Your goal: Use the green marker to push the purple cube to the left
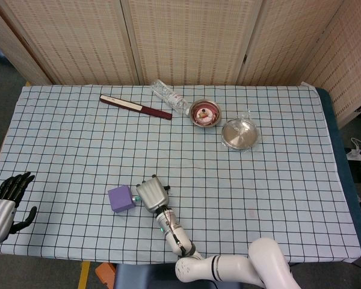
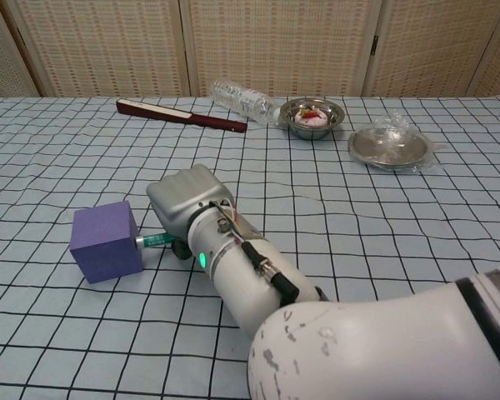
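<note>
Near the front edge of the desk (image 1: 277,180), left of centre, the purple cube (image 1: 120,198) is shown resting flat on the checked cloth. The green marker (image 2: 154,241) is grasped in the clenched right robot hand (image 1: 152,194), and only a short length of it is visible between the hand and the cube. Its tip is seen touching the cube's right face, low down and towards the near side. The left robot hand (image 1: 9,195) is seen released, fingers apart, at the desk's left edge, well apart from the cube.

Several risks may be inferred. Because contact is made off the centre of the face, the cube could be turned rather than slid if the push is continued, and the tip could then slip off a corner. The cloth could be bunched ahead of the cube and the motion stalled. Since so little of the marker projects, the fingers themselves could be brought against the cube, so that the push would no longer be made by the marker. The fan (image 1: 135,106), bottle (image 1: 169,97), bowl (image 1: 204,112) and wrapped dish (image 1: 239,133) lie far back and are judged out of danger.
</note>
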`<state>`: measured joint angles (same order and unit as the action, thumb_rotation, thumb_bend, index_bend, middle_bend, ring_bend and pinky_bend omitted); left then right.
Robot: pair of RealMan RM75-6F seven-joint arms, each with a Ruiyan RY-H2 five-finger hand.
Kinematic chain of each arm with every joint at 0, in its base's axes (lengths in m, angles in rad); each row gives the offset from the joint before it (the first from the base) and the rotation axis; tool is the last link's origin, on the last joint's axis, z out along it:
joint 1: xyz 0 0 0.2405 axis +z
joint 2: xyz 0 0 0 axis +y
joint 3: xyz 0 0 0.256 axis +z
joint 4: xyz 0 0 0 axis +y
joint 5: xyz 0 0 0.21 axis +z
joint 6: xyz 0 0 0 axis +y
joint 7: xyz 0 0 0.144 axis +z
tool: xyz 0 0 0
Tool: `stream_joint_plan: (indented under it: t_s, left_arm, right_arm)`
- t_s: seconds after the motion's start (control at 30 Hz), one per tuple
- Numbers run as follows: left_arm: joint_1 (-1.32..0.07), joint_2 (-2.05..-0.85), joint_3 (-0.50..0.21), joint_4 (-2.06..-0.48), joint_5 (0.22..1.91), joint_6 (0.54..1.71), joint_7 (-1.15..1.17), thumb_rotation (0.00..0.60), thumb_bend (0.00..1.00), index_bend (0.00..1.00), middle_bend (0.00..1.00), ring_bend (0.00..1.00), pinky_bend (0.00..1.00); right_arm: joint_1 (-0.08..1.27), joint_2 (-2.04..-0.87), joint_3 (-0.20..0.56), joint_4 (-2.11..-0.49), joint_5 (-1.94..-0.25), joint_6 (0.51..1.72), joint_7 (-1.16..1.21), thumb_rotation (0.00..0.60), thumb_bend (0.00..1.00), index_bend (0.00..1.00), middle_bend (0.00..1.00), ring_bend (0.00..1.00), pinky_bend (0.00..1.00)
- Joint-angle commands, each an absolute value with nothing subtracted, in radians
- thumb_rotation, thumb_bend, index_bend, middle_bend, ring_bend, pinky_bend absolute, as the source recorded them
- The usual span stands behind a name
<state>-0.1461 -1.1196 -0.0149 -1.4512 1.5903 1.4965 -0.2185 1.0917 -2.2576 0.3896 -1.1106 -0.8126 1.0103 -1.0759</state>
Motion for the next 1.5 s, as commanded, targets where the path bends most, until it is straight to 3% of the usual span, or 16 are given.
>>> stream_joint_plan:
  t_s: [0.03, 0.37, 0.57, 0.73, 0.9, 1.0, 1.13, 1.23, 1.37, 1.5]
  left_arm:
    - [-0.146, -1.119, -0.014, -1.451, 1.592, 1.498, -0.222, 0.600, 0.47, 0.00, 0.00, 0.00, 0.06]
    - [-0.145, -1.115, -0.015, -1.445, 1.590, 1.500, -0.237, 0.600, 0.47, 0.00, 0.00, 0.00, 0.06]
    - [-0.142, -1.115, -0.012, -1.448, 1.596, 1.505, -0.231, 0.600, 0.47, 0.00, 0.00, 0.00, 0.06]
    - [-0.138, -1.114, -0.009, -1.454, 1.605, 1.518, -0.216, 0.600, 0.47, 0.00, 0.00, 0.00, 0.06]
    - [-0.135, -1.118, -0.007, -1.459, 1.610, 1.522, -0.193, 0.600, 0.47, 0.00, 0.00, 0.00, 0.06]
    - [-0.138, -1.122, -0.005, -1.461, 1.608, 1.512, -0.178, 0.600, 0.47, 0.00, 0.00, 0.00, 0.06]
    - [-0.142, -1.129, -0.009, -1.463, 1.599, 1.503, -0.158, 0.600, 0.47, 0.00, 0.00, 0.00, 0.06]
    - [-0.144, -1.134, -0.010, -1.465, 1.594, 1.495, -0.142, 0.600, 0.47, 0.00, 0.00, 0.00, 0.07]
    - [-0.151, -1.142, -0.012, -1.465, 1.584, 1.478, -0.123, 0.600, 0.47, 0.00, 0.00, 0.00, 0.07]
    - [-0.153, -1.148, -0.014, -1.465, 1.579, 1.471, -0.110, 0.600, 0.47, 0.00, 0.00, 0.00, 0.07]
  right_arm:
    - [1.153, -2.269, 0.385, -1.078, -0.798, 1.000, -1.007, 0.600, 0.47, 0.93, 0.85, 0.60, 0.41]
    - [1.285, -2.269, 0.294, -1.027, -0.712, 1.059, -0.889, 0.600, 0.47, 0.93, 0.85, 0.60, 0.41]
    - [1.229, -2.251, 0.234, -1.056, -0.717, 1.147, -0.953, 0.600, 0.47, 0.93, 0.85, 0.60, 0.41]
    - [1.093, -2.087, 0.130, -1.281, -0.781, 1.280, -1.004, 0.600, 0.47, 0.92, 0.85, 0.60, 0.41]
    - [0.941, -1.844, -0.005, -1.558, -0.849, 1.423, -1.019, 0.600, 0.47, 0.91, 0.85, 0.60, 0.41]
    - [0.858, -1.726, -0.089, -1.643, -0.886, 1.479, -0.997, 0.600, 0.47, 0.88, 0.85, 0.59, 0.41]
    - [0.757, -1.635, -0.182, -1.659, -0.931, 1.506, -0.930, 0.600, 0.47, 0.79, 0.84, 0.54, 0.41]
    - [0.693, -1.602, -0.223, -1.627, -0.946, 1.478, -0.850, 0.600, 0.46, 0.67, 0.74, 0.47, 0.38]
    - [0.646, -1.582, -0.234, -1.578, -0.953, 1.396, -0.756, 0.600, 0.45, 0.39, 0.48, 0.29, 0.32]
    - [0.617, -1.575, -0.225, -1.534, -0.987, 1.330, -0.681, 0.600, 0.37, 0.09, 0.23, 0.14, 0.23]
